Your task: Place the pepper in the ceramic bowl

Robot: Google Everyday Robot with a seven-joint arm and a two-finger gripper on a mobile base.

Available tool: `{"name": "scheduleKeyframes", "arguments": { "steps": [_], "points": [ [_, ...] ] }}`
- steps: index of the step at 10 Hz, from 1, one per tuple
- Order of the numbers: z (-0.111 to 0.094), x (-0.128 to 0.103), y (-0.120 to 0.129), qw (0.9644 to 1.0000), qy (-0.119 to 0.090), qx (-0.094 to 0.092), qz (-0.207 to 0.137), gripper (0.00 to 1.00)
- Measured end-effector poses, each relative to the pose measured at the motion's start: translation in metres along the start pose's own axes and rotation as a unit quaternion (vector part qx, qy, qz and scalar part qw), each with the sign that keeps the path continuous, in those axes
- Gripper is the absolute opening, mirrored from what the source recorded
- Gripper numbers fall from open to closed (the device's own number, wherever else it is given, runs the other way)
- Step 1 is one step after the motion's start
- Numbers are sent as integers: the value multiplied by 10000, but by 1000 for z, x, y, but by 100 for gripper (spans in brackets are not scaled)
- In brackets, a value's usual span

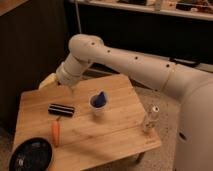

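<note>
Pepper: small, slim, orange tapered vegetable lying on the pale wooden counter toward its front-left, long axis running roughly front to back; not held by anything.
Ceramic bowl: dark, round, shallow dish at the front-left corner, just beside the pepper and apparently not touching it; nothing shows inside.
Gripper: at the end of the white arm, above the back-left part of the counter, well apart from the pepper; jaws apart, nothing between them.
Black cylindrical bar: lies crosswise between the gripper and the pepper, near the pepper's far end.
White cup with blue contents: upright at mid-counter, right of the bar.
Clear bottle: upright near the right edge, far from the working area.
Step in hand (judgement): the reach toward the pepper; the grasp is not yet made.
Good practice (judgement): pass over the bar rather than through it, turn the jaws across the pepper's narrow width, descend at its thicker middle, close gently, lift clear, then make the short carry to the bowl and release low.
</note>
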Motion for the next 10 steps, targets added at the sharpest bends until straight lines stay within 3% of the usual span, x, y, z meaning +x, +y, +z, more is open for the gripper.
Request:
{"name": "scheduleKeyframes", "arguments": {
  "steps": [2,5,7,8,10],
  "points": [
    [-3,-2,-10,9993,-109,-263,-253,80],
    [5,-8,-16,9960,-271,-834,-142,80],
    [21,-11,-14,9914,-464,-1223,-31,80],
    [28,-13,-14,9897,-528,-1329,-3,80],
    [47,-20,-11,9880,-739,-1357,87,80]
  ]
}}
